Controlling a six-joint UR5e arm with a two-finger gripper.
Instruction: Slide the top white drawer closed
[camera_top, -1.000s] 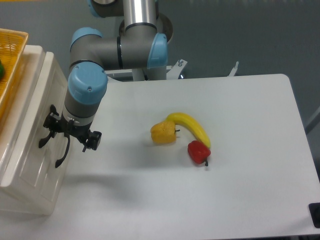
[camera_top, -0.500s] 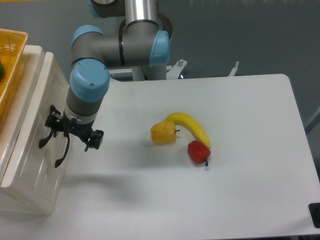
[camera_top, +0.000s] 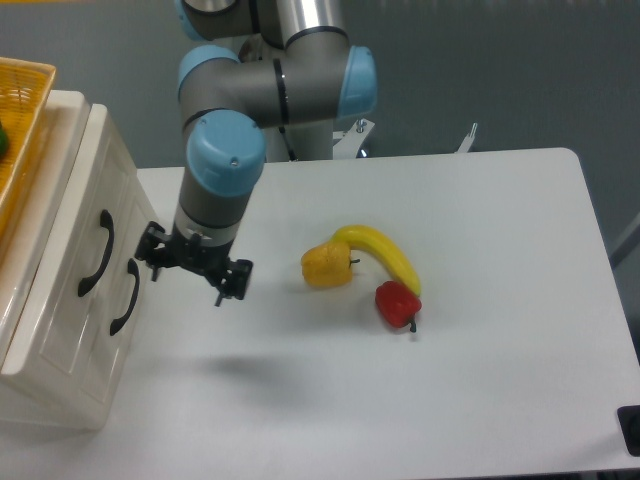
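From the fixed camera, the top white drawer (camera_top: 85, 235) sits at the left of the bench (camera_top: 480, 400), its front panel flush with the cabinet face and level with the lower drawer (camera_top: 105, 320). Judged from that, the closing looks done, with little or nothing left but to clear away.

The gripper (camera_top: 195, 272) hangs just right of the drawer fronts, apart from both black handles. Its fingers stand spread open, holding and touching nothing. A yellow pepper (camera_top: 327, 266), banana (camera_top: 385, 255) and red pepper (camera_top: 398, 303) lie mid-bench.
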